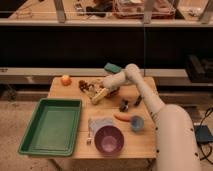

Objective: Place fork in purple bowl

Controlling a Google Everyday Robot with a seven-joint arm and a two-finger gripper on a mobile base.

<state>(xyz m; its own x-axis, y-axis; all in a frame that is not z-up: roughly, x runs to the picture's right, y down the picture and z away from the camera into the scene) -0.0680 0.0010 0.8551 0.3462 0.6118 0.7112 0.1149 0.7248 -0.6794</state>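
The purple bowl [109,140] stands near the table's front edge, right of the green tray. The fork [90,136] is a thin silvery piece lying just left of the bowl, by the corner of a pale cloth [100,123]. My gripper [98,96] is at the middle back of the table, well behind the bowl and the fork, pointing down-left toward a cluster of brownish things [86,86]. It touches neither the fork nor the bowl.
A green tray [52,125] fills the left front. An orange [66,79] sits at the back left and a green sponge [112,67] at the back. Dark utensils [124,105] lie mid-right. A carrot [122,118] and a light-blue cup [136,122] sit right of the cloth.
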